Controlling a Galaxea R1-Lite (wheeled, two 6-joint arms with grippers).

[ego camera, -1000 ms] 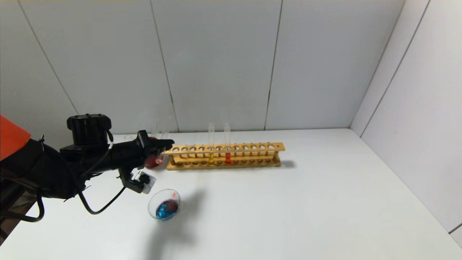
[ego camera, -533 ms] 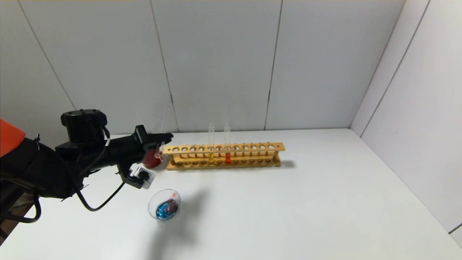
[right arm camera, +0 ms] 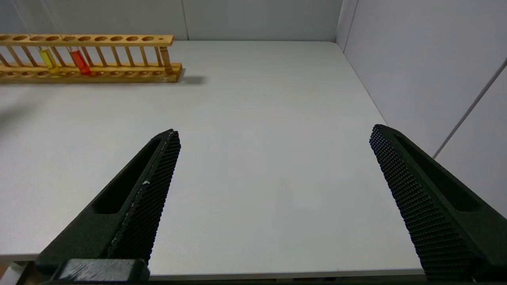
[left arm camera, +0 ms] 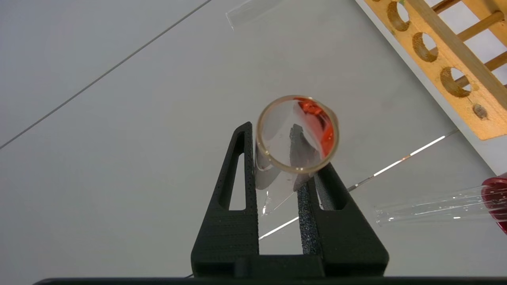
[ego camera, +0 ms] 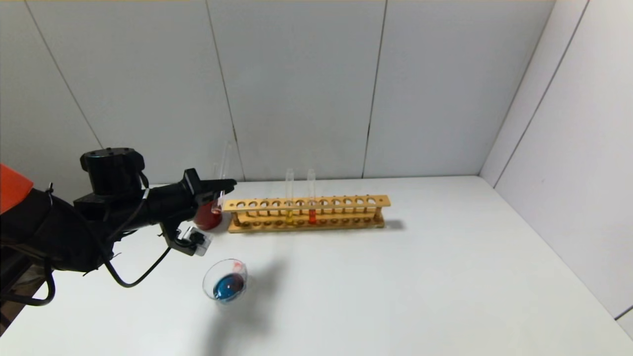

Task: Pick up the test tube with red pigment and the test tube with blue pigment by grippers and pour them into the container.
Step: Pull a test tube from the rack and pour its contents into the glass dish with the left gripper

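Note:
My left gripper (ego camera: 223, 186) is shut on the test tube with red pigment (ego camera: 220, 173) and holds it nearly upright just off the rack's left end, above a dark red cup (ego camera: 204, 220). In the left wrist view the tube's open mouth (left arm camera: 297, 134) faces the camera between the closed fingers (left arm camera: 237, 186), with a smear of red inside. The container (ego camera: 225, 283), a clear glass dish, sits on the table nearer than the gripper and holds blue and red liquid. No tube with blue liquid shows. My right gripper (right arm camera: 273, 132) is open and empty over the table's near edge.
A wooden rack (ego camera: 306, 211) stands at the back with a yellow-liquid tube (ego camera: 289, 198) and an orange-red one (ego camera: 311, 198). Bare clear tubes (left arm camera: 427, 206) lean out of the dark red cup (left arm camera: 495, 194). Walls close the back and right.
My left gripper has risen a little with the tube. The dish, the rack and the right arm have not moved.

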